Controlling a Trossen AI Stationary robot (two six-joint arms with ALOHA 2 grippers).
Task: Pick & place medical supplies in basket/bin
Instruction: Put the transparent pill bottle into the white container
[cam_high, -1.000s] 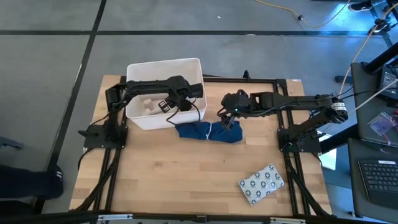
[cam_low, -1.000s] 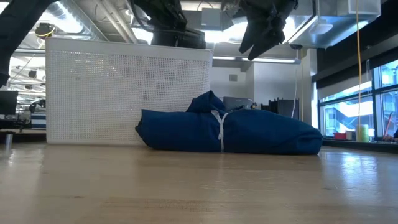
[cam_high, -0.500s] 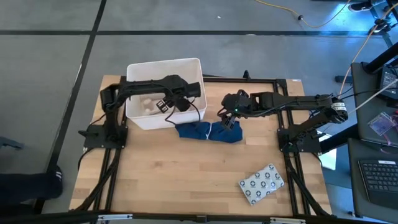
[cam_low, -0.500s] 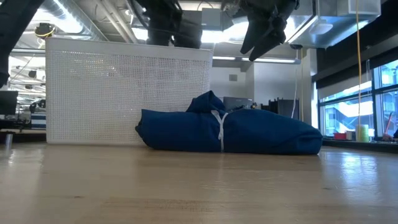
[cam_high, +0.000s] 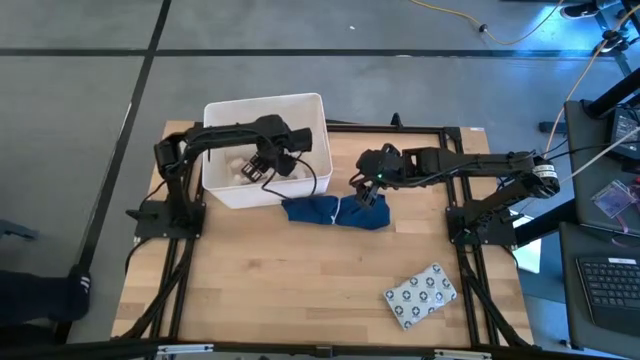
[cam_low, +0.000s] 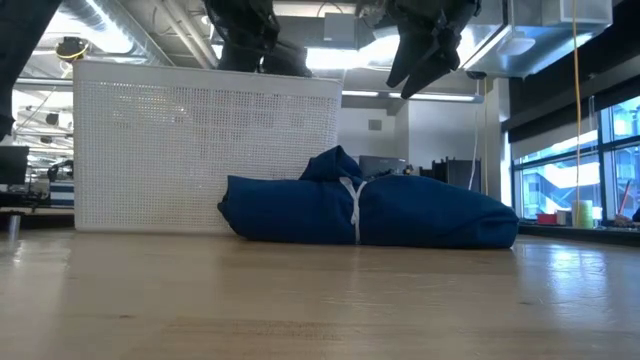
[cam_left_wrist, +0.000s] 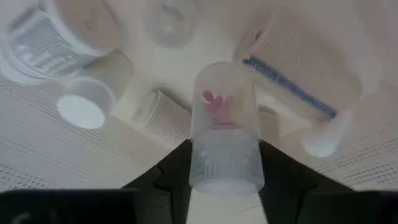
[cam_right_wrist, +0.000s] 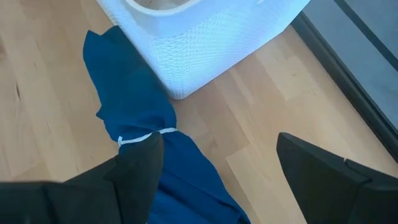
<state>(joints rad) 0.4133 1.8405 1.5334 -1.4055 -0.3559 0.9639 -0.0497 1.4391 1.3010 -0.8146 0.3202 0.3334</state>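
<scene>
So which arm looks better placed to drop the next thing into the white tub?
The left. Its gripper already holds a clear vial over the tub, above other supplies inside. The right gripper hangs open over the blue cloth, holding nothing.

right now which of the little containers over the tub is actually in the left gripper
The clear vial with pink pills, clamped between the left gripper; the other containers lie loose in the white tub.

From table height, the white tub (cam_low: 205, 145) screens everything inside it, and both arms are cut off by the picture's top edge. From above, the left gripper (cam_high: 262, 166) covers much of the tub's contents, and the items beside it are too small to identify.
</scene>
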